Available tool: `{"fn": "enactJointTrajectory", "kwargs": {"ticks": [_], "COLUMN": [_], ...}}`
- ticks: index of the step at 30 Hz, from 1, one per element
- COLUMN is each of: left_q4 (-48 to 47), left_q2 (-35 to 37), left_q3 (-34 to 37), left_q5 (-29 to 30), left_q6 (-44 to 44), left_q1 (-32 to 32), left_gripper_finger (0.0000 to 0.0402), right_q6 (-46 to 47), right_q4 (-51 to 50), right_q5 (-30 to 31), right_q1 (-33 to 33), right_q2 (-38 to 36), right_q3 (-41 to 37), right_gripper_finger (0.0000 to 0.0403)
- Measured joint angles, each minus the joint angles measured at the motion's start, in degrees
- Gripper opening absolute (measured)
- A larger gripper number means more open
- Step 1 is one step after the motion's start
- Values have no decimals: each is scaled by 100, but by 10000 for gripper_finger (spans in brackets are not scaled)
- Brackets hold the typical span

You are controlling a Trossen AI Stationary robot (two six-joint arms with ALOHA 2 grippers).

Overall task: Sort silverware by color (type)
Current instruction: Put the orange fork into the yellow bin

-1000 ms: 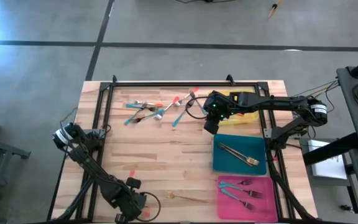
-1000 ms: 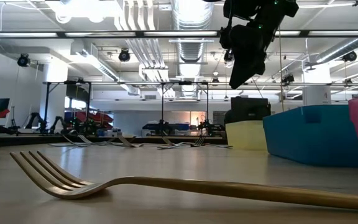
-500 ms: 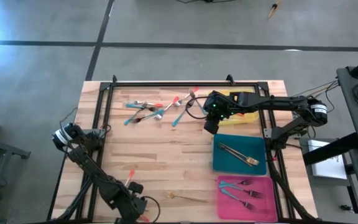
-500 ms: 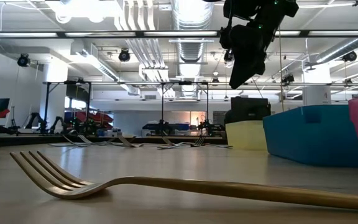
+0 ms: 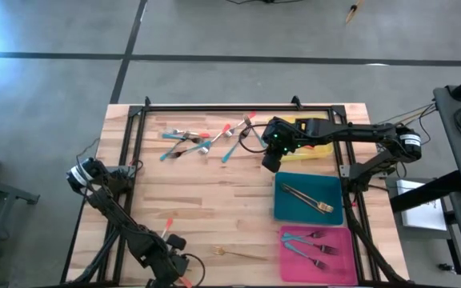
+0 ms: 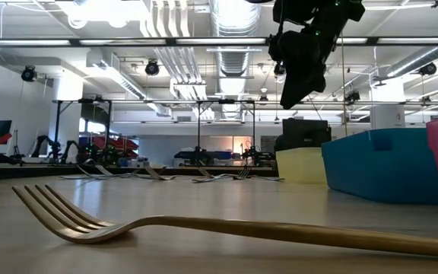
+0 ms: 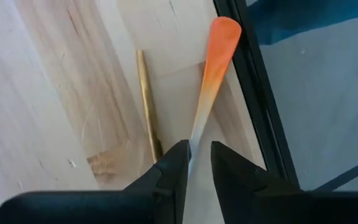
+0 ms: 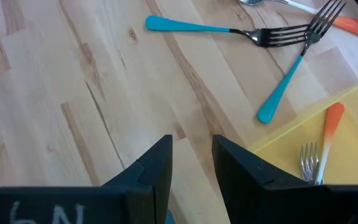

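While sorting stands unfinished: desk (image 5: 214, 200), silverware, three trays, two arms.
High view: left gripper (image 5: 169, 268) at lower left, orange-handled utensil (image 5: 167, 225) under it; right gripper (image 5: 269, 162) hovers centre-right beside yellow tray (image 5: 320, 151); loose silverware (image 5: 202, 140) upper centre; gold fork (image 5: 242, 254) bottom centre. Left wrist view: fingers (image 7: 178, 163) part open above the orange-handled utensil. Right wrist view: fingers (image 8: 157, 165) apart, empty, teal-handled forks (image 8: 253, 37) at upper right.

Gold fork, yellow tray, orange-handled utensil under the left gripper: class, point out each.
gold fork (image 6: 74, 221), low view, its tines
yellow tray (image 8: 353, 155), right wrist view, its floor
orange-handled utensil (image 7: 215, 56), left wrist view, its handle
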State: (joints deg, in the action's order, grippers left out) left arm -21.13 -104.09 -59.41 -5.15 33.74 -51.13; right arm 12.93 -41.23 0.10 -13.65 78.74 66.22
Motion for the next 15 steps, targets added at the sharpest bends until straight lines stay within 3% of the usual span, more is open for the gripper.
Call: {"fn": "enactJointTrajectory", "kwargs": {"ticks": [15], "left_q4": [75], "left_q2": [-222], "left_q3": [233], "left_q5": [15], "left_q6": [202], "left_q1": [2], "left_gripper_finger": [50], "right_q6": [15], "right_q4": [0], "right_q5": [2], "right_q1": [0], "right_q2": [13], "right_q3": [0], "right_gripper_finger": [105]}}
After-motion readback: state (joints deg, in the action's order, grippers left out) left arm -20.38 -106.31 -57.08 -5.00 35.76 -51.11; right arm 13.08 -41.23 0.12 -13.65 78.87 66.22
